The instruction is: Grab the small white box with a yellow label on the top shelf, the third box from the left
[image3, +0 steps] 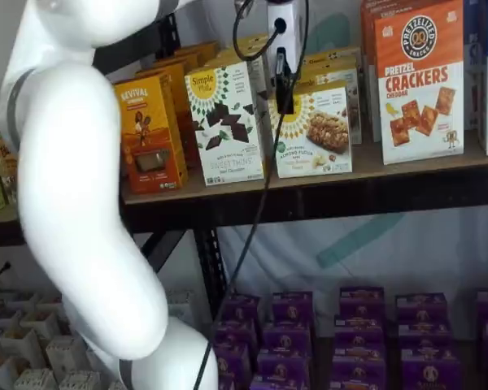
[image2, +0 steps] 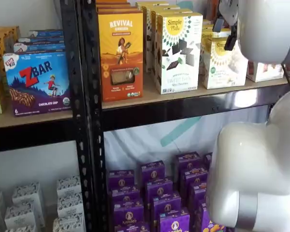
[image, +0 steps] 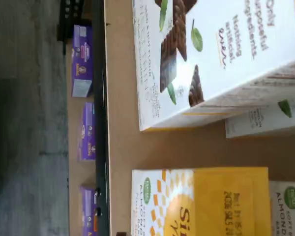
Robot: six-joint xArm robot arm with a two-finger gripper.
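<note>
The small white box [image2: 225,65] is spotted on the top shelf [image2: 150,97], standing upright at the board's front edge, at three o'clock of the taller Sweet Thins box [image2: 178,50] and just beside it. An orange Revival box [image2: 120,53] is seen at nine o'clock of that tall carton. Part of the small carton's upper right corner is covered in this shelf view by the white arm [image2: 266,29].

In a shelf view the gripper [image3: 285,102] is caught hanging from twelve o'clock, directly in front of the small white box [image3: 319,134], its black fingers [image3: 285,81] laid over the carton's upper left part, a cable [image3: 256,211] trailing down toward six o'clock. Only one dark strip is made out there, so whether the fingers are apart or together cannot be told, and no grasp can be confirmed. A Pretzel Crackers box [image3: 420,81] is noted at three o'clock of the small carton, well apart.

From the wrist view the carton's yellow top [image: 221,201] is looked down on, with the Sweet Thins box [image: 211,54] beside it and a strip of bare shelf board [image: 123,147] between them. Purple boxes [image2: 157,193] are seen on the level below, at six o'clock.
</note>
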